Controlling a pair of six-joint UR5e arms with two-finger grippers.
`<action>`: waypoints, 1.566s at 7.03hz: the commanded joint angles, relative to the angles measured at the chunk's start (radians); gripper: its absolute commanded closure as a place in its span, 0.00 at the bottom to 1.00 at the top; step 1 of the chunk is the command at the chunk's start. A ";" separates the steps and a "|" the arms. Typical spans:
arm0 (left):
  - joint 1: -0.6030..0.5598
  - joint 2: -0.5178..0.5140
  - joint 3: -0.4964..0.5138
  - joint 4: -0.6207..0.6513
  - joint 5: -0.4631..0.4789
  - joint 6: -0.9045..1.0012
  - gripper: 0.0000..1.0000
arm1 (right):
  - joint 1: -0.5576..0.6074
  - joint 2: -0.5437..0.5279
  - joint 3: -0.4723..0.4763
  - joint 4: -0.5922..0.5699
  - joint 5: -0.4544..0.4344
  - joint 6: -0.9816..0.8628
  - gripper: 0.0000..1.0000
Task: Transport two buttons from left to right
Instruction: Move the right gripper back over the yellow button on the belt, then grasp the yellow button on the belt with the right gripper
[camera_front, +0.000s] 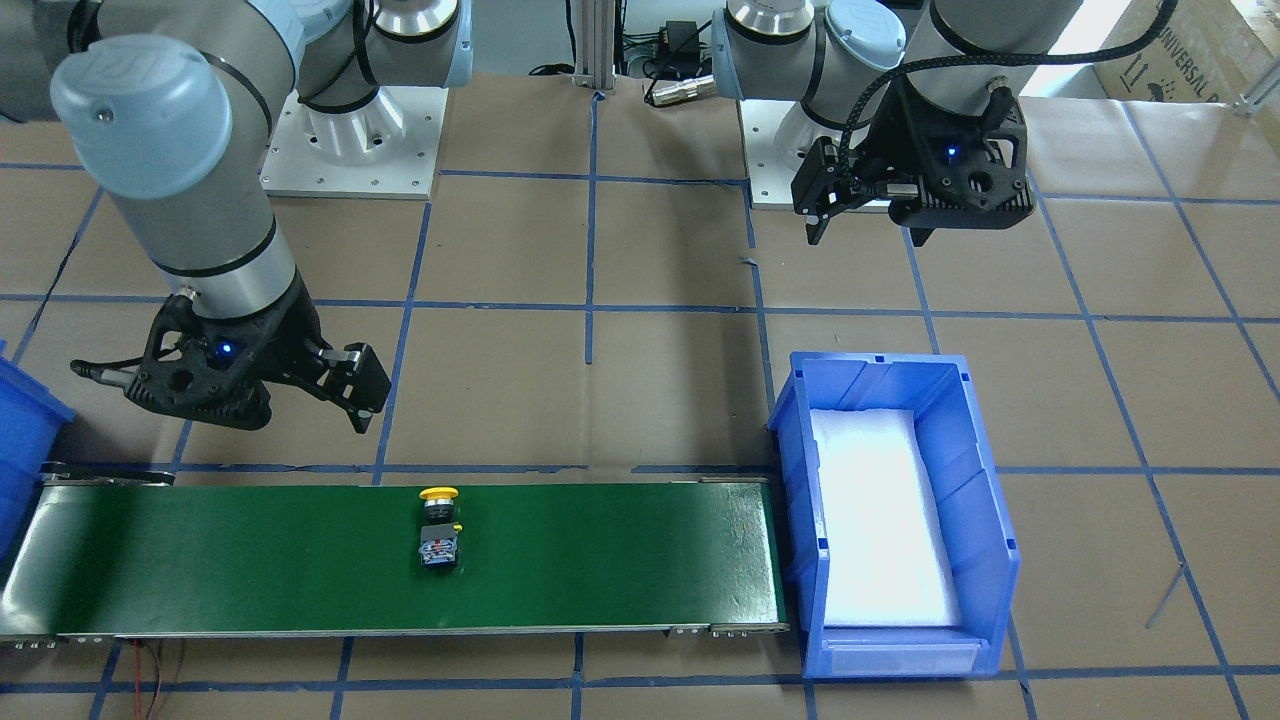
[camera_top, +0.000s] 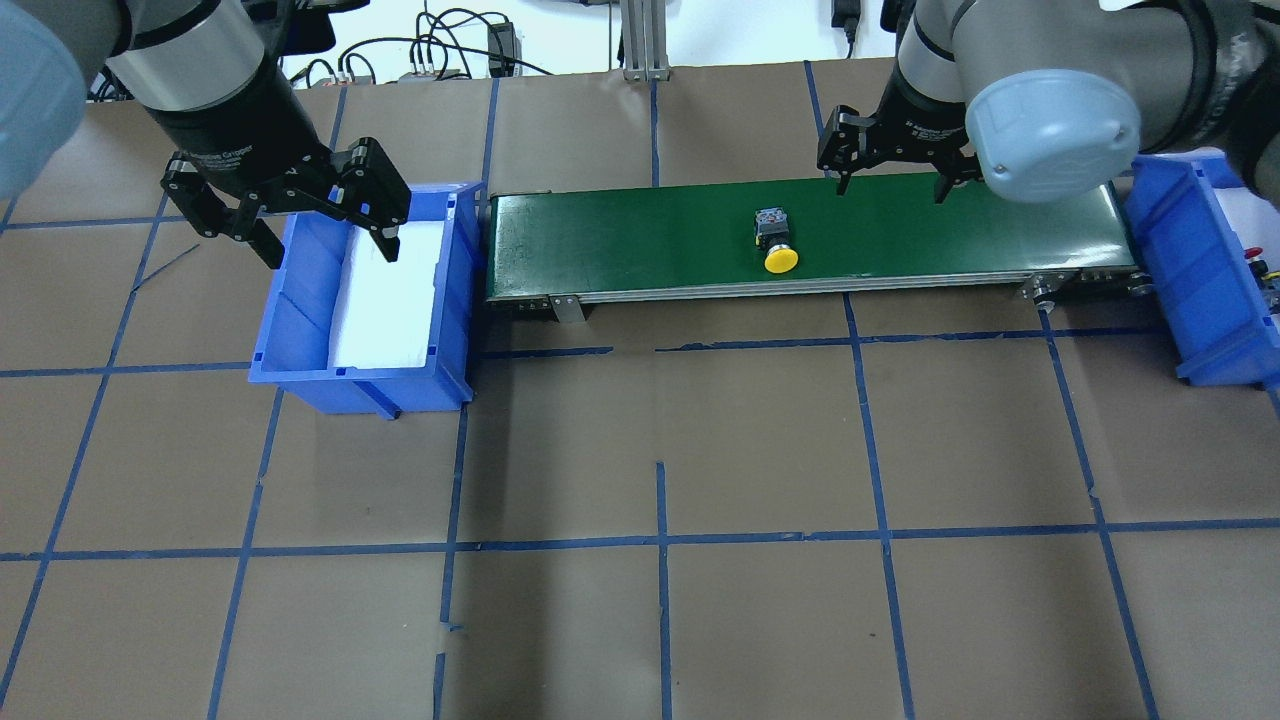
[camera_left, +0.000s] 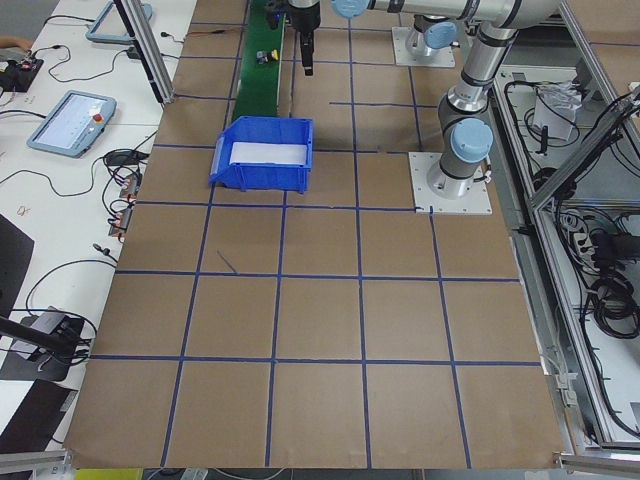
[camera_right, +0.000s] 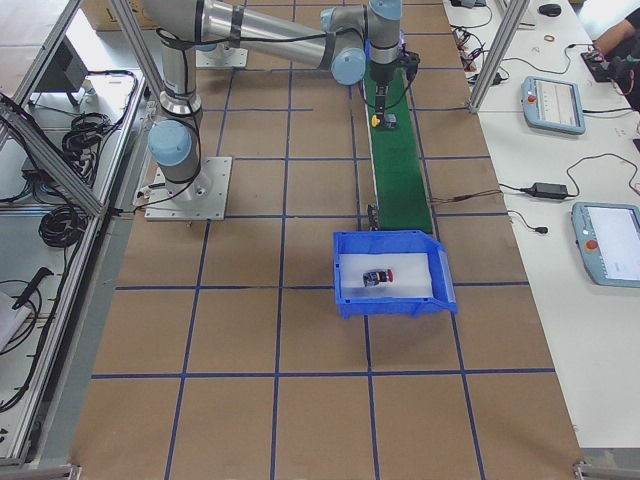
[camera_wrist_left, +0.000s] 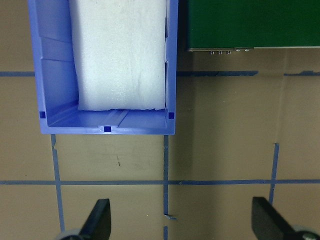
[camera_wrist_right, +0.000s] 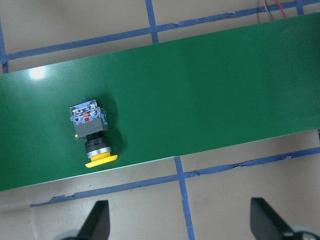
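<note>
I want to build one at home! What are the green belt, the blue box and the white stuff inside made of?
Green conveyor belt: probably rubbery sheet, smooth with a dull sheen. Blue bin: moulded plastic, glossy, ribbed walls. White liner: looks like soft foam, matte.

The belt (camera_front: 250, 550) is dark green. On it lies the yellow-capped button (camera_front: 439, 528), with a black collar, a silver ring, and a grey-black block showing blue and a red speck on its end. The bin (camera_front: 985, 520) at the belt's end by my left gripper (camera_top: 331, 256) is bright blue, lined with a white pad (camera_front: 875, 530). The other bin (camera_right: 395, 305), at the belt's opposite end, is the same blue and holds the red-capped button (camera_right: 378, 277), which has a black body. The table (camera_front: 670, 400) is brown, gridded with blue tape (camera_front: 589, 250). My left gripper and right gripper (camera_top: 890, 192) are black.
</note>
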 joint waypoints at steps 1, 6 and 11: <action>0.000 0.000 0.000 0.000 0.000 0.000 0.00 | 0.002 0.065 -0.001 -0.062 0.002 -0.004 0.00; 0.000 0.000 0.000 0.000 0.000 0.000 0.00 | 0.003 0.137 0.000 -0.122 0.058 -0.010 0.00; 0.000 0.000 0.000 0.002 0.005 0.000 0.00 | 0.003 0.178 0.005 -0.159 0.058 -0.010 0.01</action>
